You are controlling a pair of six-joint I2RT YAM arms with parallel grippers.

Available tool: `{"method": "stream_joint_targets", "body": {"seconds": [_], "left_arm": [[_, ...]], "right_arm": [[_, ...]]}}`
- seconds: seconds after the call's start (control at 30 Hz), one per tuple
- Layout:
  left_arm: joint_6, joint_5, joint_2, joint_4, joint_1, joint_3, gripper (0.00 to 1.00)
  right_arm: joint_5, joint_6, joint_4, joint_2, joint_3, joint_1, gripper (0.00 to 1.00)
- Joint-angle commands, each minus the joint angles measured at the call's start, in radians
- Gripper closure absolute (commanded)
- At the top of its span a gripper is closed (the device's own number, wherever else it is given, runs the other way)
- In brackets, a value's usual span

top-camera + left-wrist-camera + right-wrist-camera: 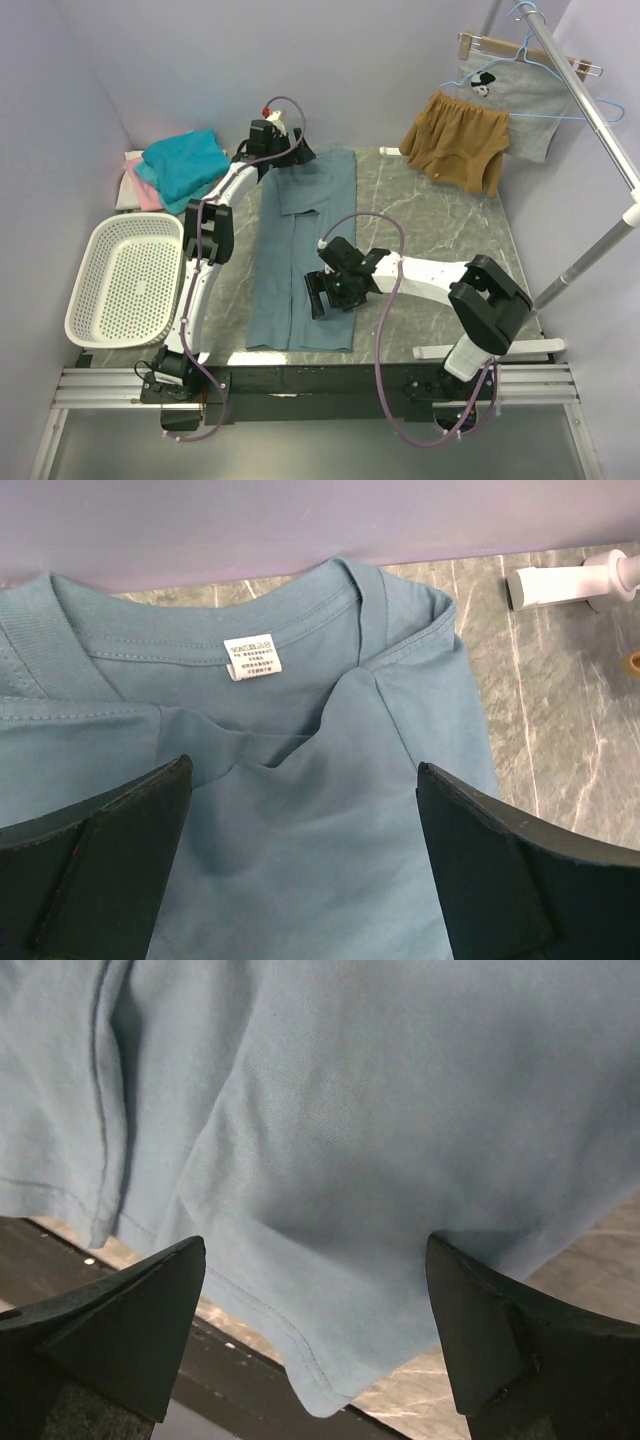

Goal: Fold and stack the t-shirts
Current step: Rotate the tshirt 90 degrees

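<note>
Down the grey marble table (430, 240) lies your large dusty grey-blue cotton t-shirt (300, 260) as a long strip, collar (350, 585) far, hem (290, 1355) near. Your left gripper (303, 772) hangs open above the collar, and your right gripper (315, 1245) hangs open above the hem.

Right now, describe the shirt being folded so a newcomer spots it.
Down the middle of the grey marble table, a grey-blue t-shirt lies as a long narrow strip, collar farthest away. Unlike the teal t-shirt heaped far left, it lies flat and alone.
</note>
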Motion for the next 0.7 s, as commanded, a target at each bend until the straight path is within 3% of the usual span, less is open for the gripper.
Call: {"method": "stream_joint_targets", "body": {"seconds": [0.0, 0.2, 0.3, 0.43, 0.67], "left_arm": [[0.020, -0.020, -0.095, 0.078, -0.002, -0.016, 0.01], [0.037, -0.097, -0.348, 0.092, -0.005, -0.201, 0.01], [0.020, -0.143, -0.543, 0.085, -0.018, -0.397, 0.01], [-0.066, -0.269, -0.793, 0.052, -0.042, -0.775, 0.01], [-0.148, -0.433, -1.236, 0.037, -0.133, -1.389, 0.01]], "right_arm": [[0.166, 0.007, -0.103, -0.051, -0.028, 0.034, 0.03], [0.336, -0.026, -0.084, -0.250, 0.018, 0.040, 0.01], [0.453, -0.031, -0.077, -0.309, 0.055, 0.024, 0.00], [0.536, -0.024, -0.108, -0.297, 0.099, -0.059, 0.00], [0.369, -0.020, -0.027, -0.290, 0.014, -0.248, 0.00]]}}
